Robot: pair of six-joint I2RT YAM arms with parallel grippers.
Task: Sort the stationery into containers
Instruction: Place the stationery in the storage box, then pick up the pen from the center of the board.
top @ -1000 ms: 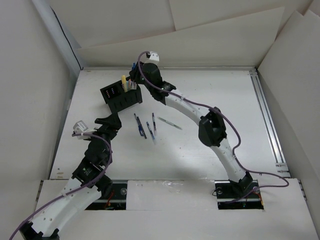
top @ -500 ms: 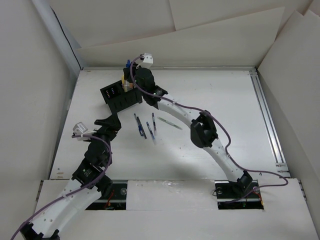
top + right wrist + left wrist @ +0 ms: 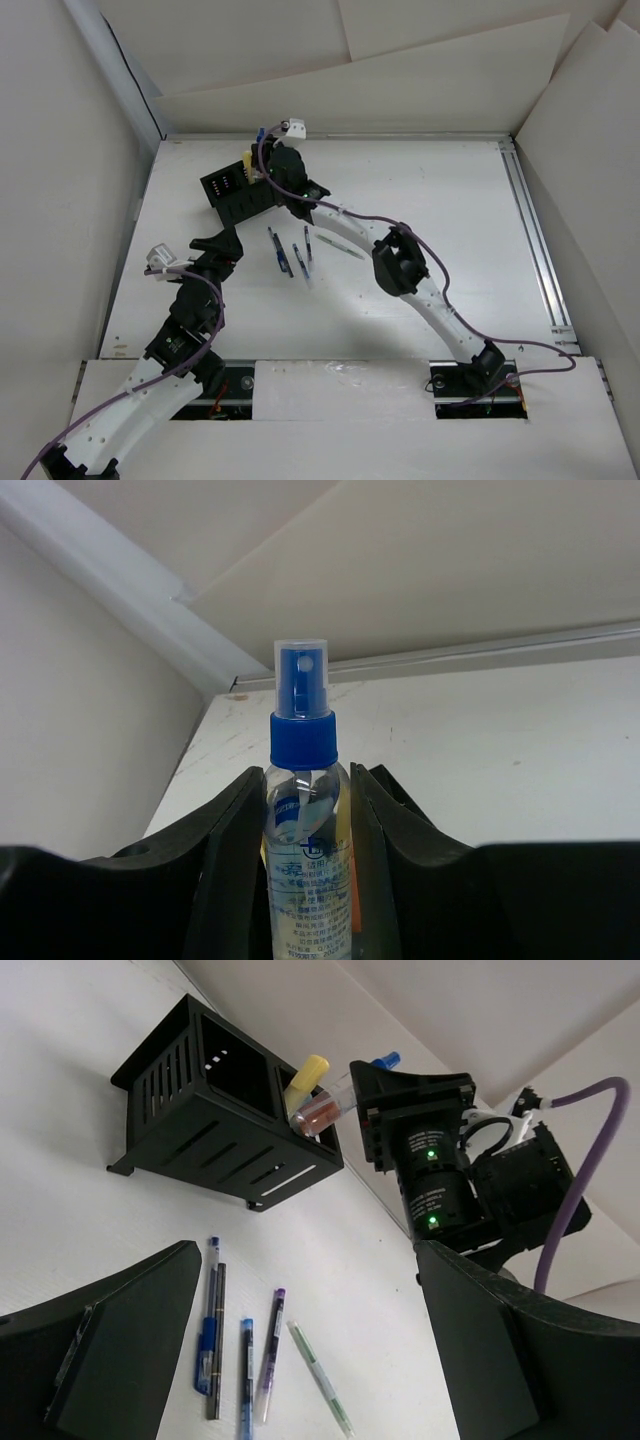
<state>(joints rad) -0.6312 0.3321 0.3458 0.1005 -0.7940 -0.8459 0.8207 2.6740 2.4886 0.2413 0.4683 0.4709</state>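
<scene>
The black organiser box [image 3: 238, 197] stands at the far left; in the left wrist view [image 3: 215, 1110] a yellowish stick [image 3: 306, 1073] and an orange-banded marker [image 3: 320, 1115] lean in its right compartment. My right gripper [image 3: 268, 160] is shut on the blue-capped clear tube [image 3: 303, 740], held upright between both fingers [image 3: 230, 850] at the box's far right corner. Several pens [image 3: 290, 255] lie on the table in front of the box, also in the left wrist view [image 3: 245, 1360]. My left gripper [image 3: 215, 245] is open and empty, above the table left of the pens.
A greenish-white pen [image 3: 340, 246] lies to the right of the dark ones. The right arm [image 3: 400, 265] arches over the table's middle. White walls close the table at the back and left, and a metal rail [image 3: 535, 250] runs along its right edge.
My right gripper has moved left and a little down with the tube, from beside the organiser's right end to its far right corner. The left arm and the pens have not moved.
</scene>
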